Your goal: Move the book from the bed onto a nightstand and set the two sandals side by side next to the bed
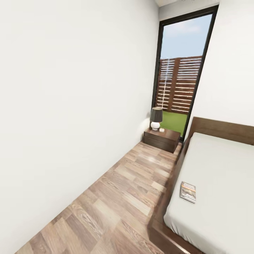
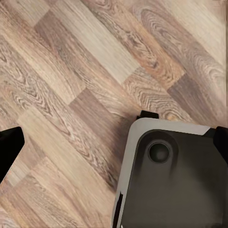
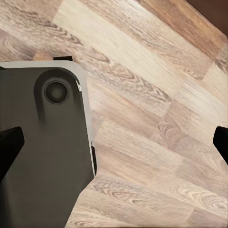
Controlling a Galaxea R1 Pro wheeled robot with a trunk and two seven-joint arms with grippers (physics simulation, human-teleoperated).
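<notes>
Already in the bedroom, w/ the book (image 1: 188, 192) lying flat on the bed (image 1: 218, 169) near its floor-side edge, well apart from the nightstand (image 1: 162, 138) that stands by the window under a lamp (image 1: 156, 118). Both wrist views look down at plank floor (image 2: 71, 71) and robot base (image 2: 175, 180), so arms prob. hang tucked for driving; left gripper (image 2: 114, 142) and right gripper (image 3: 114, 147) fingertips sit wide apart, holding nothing.

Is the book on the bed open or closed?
Closed. The book lies flat on the bed near its edge, cover facing up, with no pages showing.
</notes>
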